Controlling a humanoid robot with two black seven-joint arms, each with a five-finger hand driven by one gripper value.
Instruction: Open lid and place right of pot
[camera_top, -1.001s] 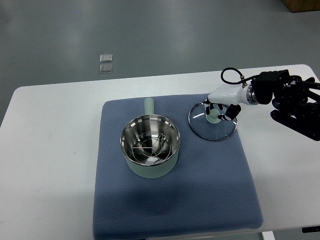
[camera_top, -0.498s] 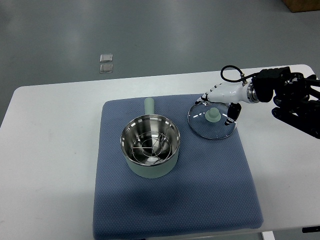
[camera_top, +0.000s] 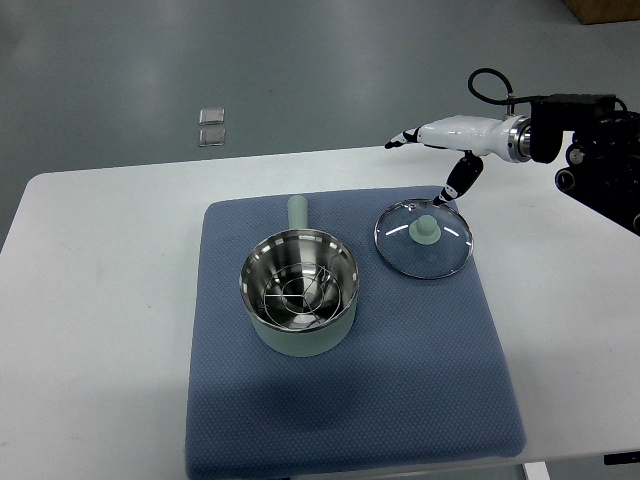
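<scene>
At upper right of the frame, the robot's right hand (camera_top: 440, 150) hangs above the white table (camera_top: 100, 260), its white forearm reaching in level from the right edge and the black joints of the arm partly cut off there. Its fingers are spread and hold nothing — some point left toward the frame's centre, while a dark-tipped one angles down toward the lid (camera_top: 424, 238) without touching it. A black cable loops above the wrist.

Just below the hand lies the glass lid, flat on the blue mat (camera_top: 350, 400), its pale green knob upward and its metal rim ringing the clear pane. It rests to the right of the pot (camera_top: 300, 292), close by but apart from it. The pot stands open near the mat's centre, a steel steaming insert with a wire rack visible inside, its pale green handle pointing toward the top of the frame.

Beyond the table, on the grey floor at upper left, sit two small square objects (camera_top: 211, 127) — too small to identify. No left arm shows in the frame.
</scene>
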